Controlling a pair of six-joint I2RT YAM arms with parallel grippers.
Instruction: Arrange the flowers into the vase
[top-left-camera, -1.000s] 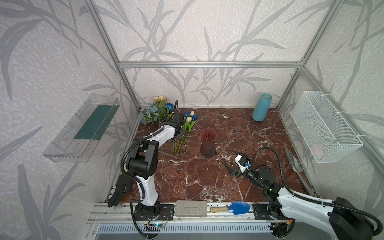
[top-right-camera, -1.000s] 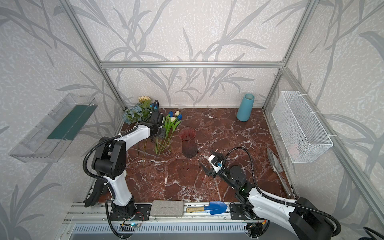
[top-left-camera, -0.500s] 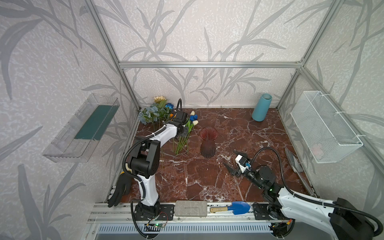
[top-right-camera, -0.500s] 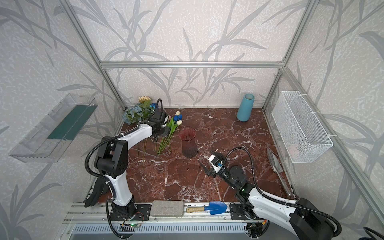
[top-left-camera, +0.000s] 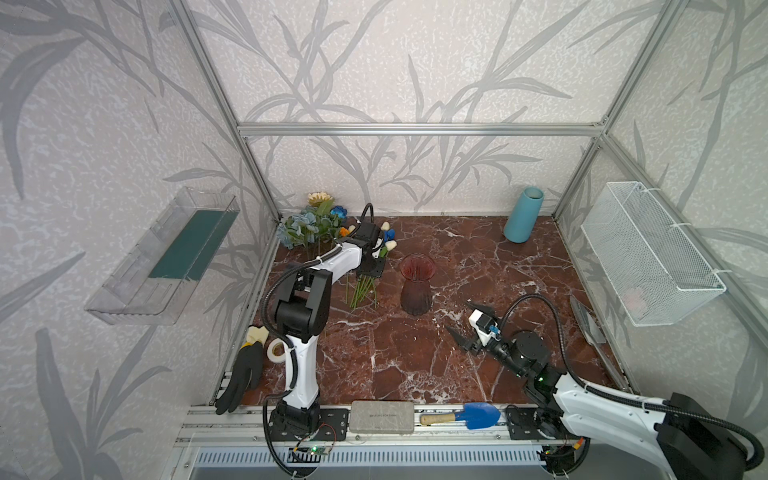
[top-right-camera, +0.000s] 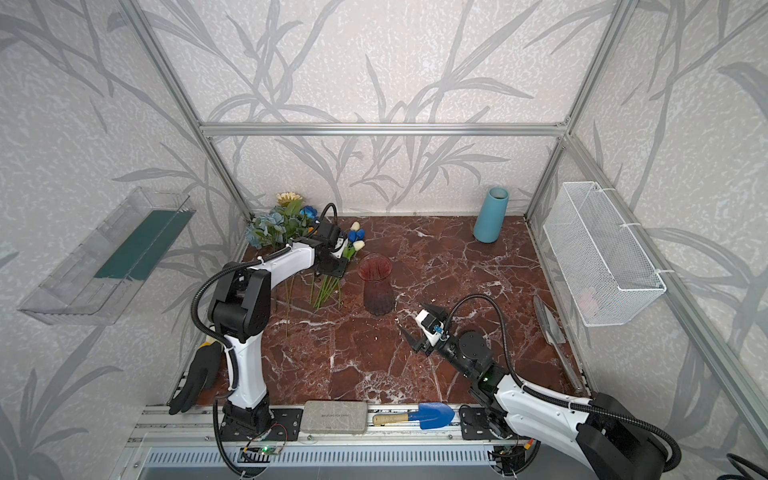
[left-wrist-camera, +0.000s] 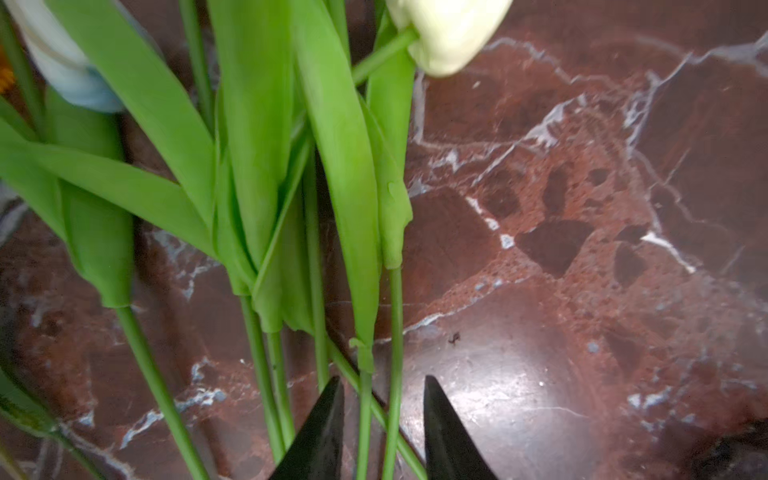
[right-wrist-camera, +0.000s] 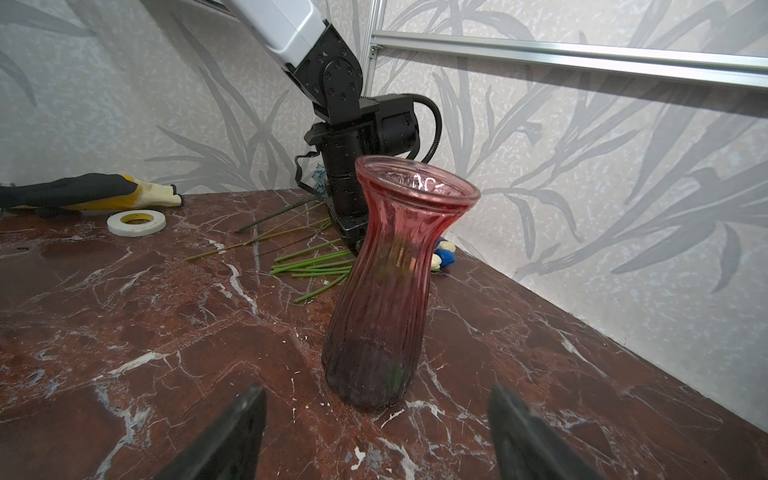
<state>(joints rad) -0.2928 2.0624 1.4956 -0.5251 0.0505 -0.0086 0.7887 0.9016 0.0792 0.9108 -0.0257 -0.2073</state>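
A ribbed red glass vase (top-left-camera: 417, 286) (top-right-camera: 378, 286) stands upright mid-table. To its left a bunch of tulips (top-left-camera: 388, 239) (top-right-camera: 355, 239) lies flat, stems (top-left-camera: 361, 291) pointing to the front. My left gripper (top-left-camera: 370, 268) (top-right-camera: 332, 266) hangs low over those stems. In the left wrist view the left gripper (left-wrist-camera: 382, 384) is open, two thin green stems (left-wrist-camera: 395, 332) loose between its fingers, a white tulip (left-wrist-camera: 449, 33) further along. My right gripper (top-left-camera: 460, 318) (top-right-camera: 414, 317) (right-wrist-camera: 376, 390) stands open, short of the vase (right-wrist-camera: 395, 291). More flowers (top-left-camera: 307, 226), blue roses and a cream daisy, lie in the back left corner.
A teal vase (top-left-camera: 523, 220) stands at the back right, a white wire basket (top-left-camera: 648, 257) hangs on the right wall, a clear shelf (top-left-camera: 166, 257) on the left. A glove (top-left-camera: 241, 374) and tape roll (top-left-camera: 276, 351) lie front left; a grey block (top-left-camera: 381, 416) and blue trowel (top-left-camera: 478, 415) on the front rail.
My left gripper has gone from shut to open and drifted slightly right over the tulip stems, which shifted with it. The right arm has not moved.
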